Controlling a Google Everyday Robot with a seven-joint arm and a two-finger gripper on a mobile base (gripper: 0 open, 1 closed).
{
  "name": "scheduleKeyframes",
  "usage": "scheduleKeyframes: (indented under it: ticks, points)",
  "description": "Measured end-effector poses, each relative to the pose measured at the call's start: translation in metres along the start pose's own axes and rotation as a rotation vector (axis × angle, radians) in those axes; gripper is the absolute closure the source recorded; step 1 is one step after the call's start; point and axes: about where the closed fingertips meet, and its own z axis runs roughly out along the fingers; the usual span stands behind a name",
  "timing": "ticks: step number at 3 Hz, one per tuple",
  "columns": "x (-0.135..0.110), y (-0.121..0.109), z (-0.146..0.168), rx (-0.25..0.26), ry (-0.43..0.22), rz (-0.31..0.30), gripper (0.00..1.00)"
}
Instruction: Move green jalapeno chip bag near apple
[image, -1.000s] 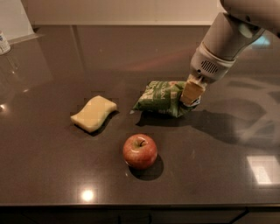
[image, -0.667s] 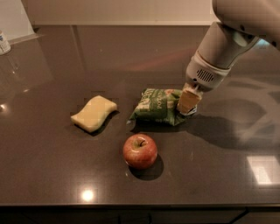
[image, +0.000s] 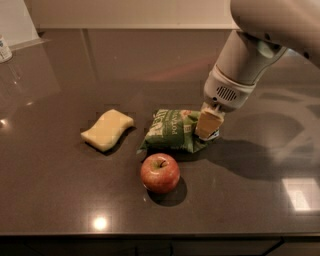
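The green jalapeno chip bag lies crinkled on the dark countertop, just behind and slightly right of the red apple; a narrow gap separates them. My gripper comes down from the upper right and is starting to open at the bag's right end, low at the counter surface. The white arm above it hides the back right of the counter.
A pale yellow wavy sponge lies left of the bag. A small white container stands at the far left edge by the wall. The counter's front edge runs just in front of the apple.
My gripper has dragged the bag forward and a little left, closer to the apple. The apple and sponge have not moved.
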Motion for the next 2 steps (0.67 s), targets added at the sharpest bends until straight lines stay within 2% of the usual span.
scheduleKeyframes:
  ticks: [2]
  points:
    - [-0.0029,0.0057,-0.0041,0.013,0.006,-0.009,0.35]
